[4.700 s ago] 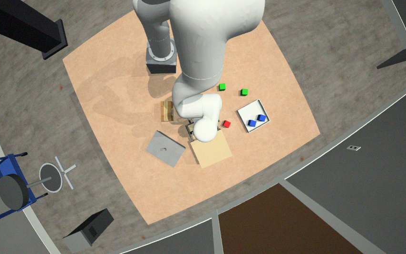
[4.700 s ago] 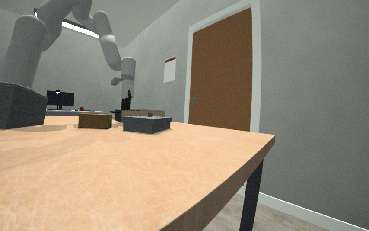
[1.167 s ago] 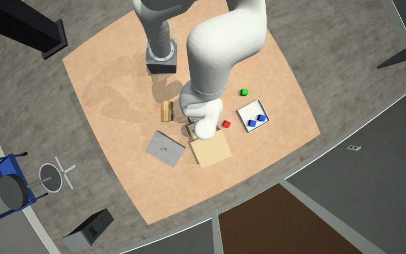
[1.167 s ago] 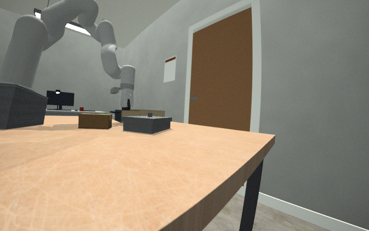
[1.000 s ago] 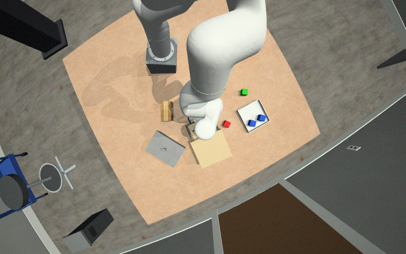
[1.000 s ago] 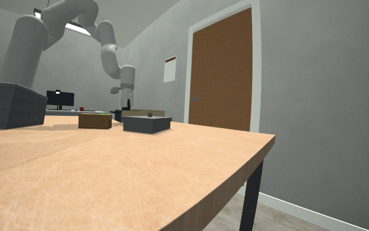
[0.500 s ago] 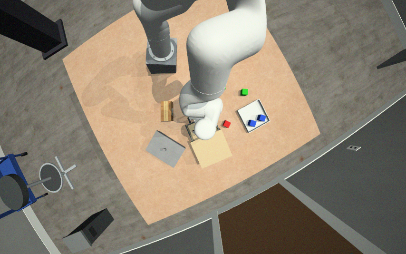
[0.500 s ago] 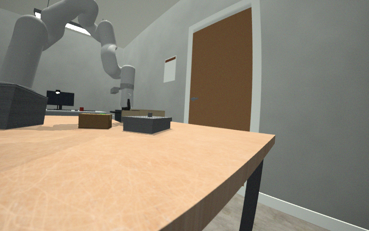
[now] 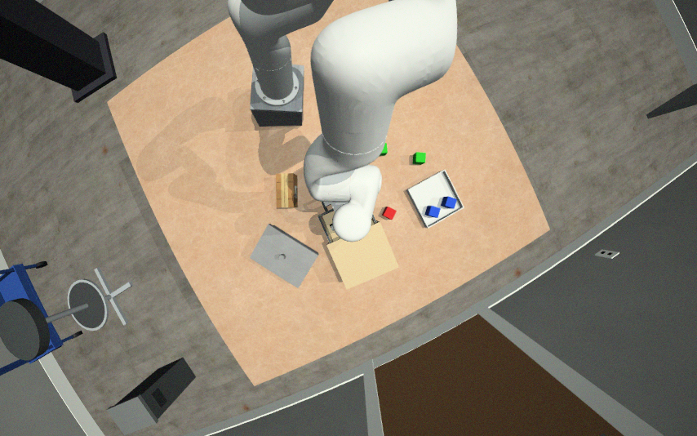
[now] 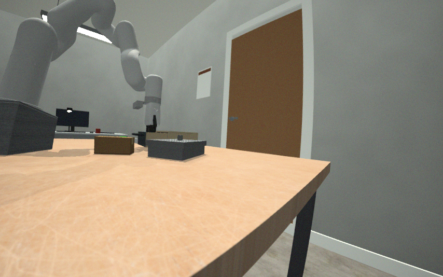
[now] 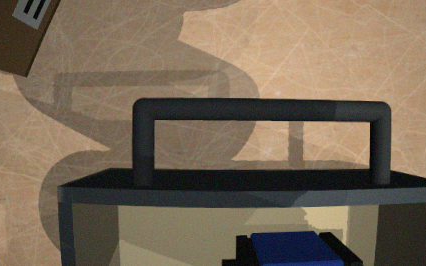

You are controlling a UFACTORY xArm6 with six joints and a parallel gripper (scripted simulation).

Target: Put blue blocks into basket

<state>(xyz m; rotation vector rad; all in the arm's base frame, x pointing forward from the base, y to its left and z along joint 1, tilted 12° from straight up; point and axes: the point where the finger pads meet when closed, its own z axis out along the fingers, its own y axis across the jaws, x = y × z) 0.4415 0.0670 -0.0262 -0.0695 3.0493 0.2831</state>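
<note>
My gripper [image 11: 291,251] [image 10: 151,128] is shut on a blue block [image 11: 292,245], inside or just above the pulled-out drawer [image 11: 252,197] of the light wooden cabinet [image 9: 367,257]. The arm hides the block in the top view, and its underside is out of the wrist view. The basket [image 9: 425,190] is a white tray at the right; one blue block [image 9: 432,211] and another blue block [image 9: 449,202] lie in it, near its lower right corner. The metal box [image 10: 164,150] stands left of the cabinet with its grey lid [image 9: 291,265] on top.
A small brown wooden box [image 9: 286,190] [image 10: 113,144] [image 11: 12,40] stands beyond the drawer handle [image 11: 262,109]. A red block [image 9: 389,212] lies between cabinet and basket. One green block [image 9: 419,157] lies above the basket; another [image 9: 384,149] is partly hidden by the arm.
</note>
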